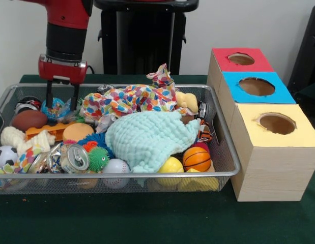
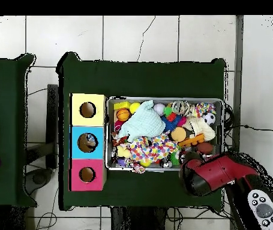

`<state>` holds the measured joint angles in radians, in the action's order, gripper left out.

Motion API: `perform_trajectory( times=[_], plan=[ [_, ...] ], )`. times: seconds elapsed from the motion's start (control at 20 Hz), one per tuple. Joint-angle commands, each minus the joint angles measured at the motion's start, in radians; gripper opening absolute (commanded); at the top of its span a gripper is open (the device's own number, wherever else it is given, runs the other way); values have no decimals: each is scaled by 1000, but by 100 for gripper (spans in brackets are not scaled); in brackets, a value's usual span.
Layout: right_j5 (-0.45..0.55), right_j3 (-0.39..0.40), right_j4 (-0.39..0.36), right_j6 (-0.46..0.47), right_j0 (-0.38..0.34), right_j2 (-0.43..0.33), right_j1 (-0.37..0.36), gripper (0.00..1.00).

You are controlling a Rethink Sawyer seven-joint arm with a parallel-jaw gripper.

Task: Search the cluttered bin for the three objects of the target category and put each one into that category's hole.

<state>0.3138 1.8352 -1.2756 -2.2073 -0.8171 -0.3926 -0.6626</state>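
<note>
Clutter fills the wire bin [image 1: 226,152] on the green table [image 1: 147,218]: a mint cloth [image 1: 147,137] lies heaped over the middle, with a patterned cloth [image 1: 132,99] bunched behind it. Along the front rim sit a soccer ball [image 1: 3,155], a crushed can [image 1: 75,157], a green spiky ball [image 1: 98,157], a white baseball [image 1: 115,166], a yellow ball [image 1: 171,165] and a small basketball [image 1: 196,158]. A brown football [image 1: 29,120] lies at the far left of the front view, next to an orange toy [image 1: 48,130]. Which category is wanted I cannot tell from here, so I cannot single out the target objects among the pile. The gripper [image 1: 62,99] hangs over the bin's far left corner in the front view, its two thin fingers [image 1: 48,96] spread apart and empty, their tips down among the toys around a blue crinkly wrapper [image 1: 58,108]. Just beside the bin stands a row of three boxes, touching one another: a yellow box [image 1: 269,152] nearest, a blue box [image 1: 256,87] in the middle and a red box [image 1: 241,59] farthest, each with a round hole in its top. From overhead, something small shows inside the blue box's hole [image 2: 89,141].
</note>
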Motion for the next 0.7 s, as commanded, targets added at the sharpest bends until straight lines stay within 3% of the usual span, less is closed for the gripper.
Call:
perform_trajectory(
  times=[0.05,0.7],
  plan=[
    [5,4,-10,131,-40,8,73,100],
    [-9,7,6,85,-29,26,104,100]
  ],
)
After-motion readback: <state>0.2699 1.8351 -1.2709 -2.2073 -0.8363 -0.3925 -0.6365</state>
